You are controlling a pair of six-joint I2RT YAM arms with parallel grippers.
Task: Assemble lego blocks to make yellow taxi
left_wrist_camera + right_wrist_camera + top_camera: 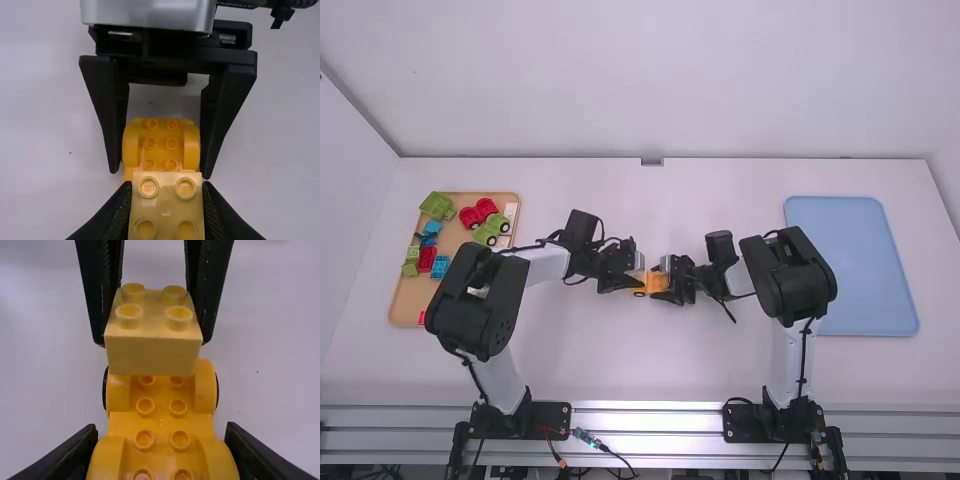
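Yellow taxi chassis (pixel 161 410): at mid-table, clasped by the right gripper (pixel 662 281). The left gripper (pixel 636 273) grasps a pale yellow block (pixel 152 355) over one end; contact I cannot tell. Nearest runs a metal rail (pixel 645 436), then the white table (pixel 620 365), wooden tray (pixel 406 304) of coloured blocks left, blue tray (pixel 850 270) right, pale wall (pixel 650 90) behind.

Light lay bright and even over the white table (pixel 620 375) in the high view, while glare whitened the metal rail (pixel 650 418). Both wrist views looked dimmer. In the left one, a soft shadow greyed part of the table; in the right, the pale yellow block (pixel 154 335) was lit mostly from above.
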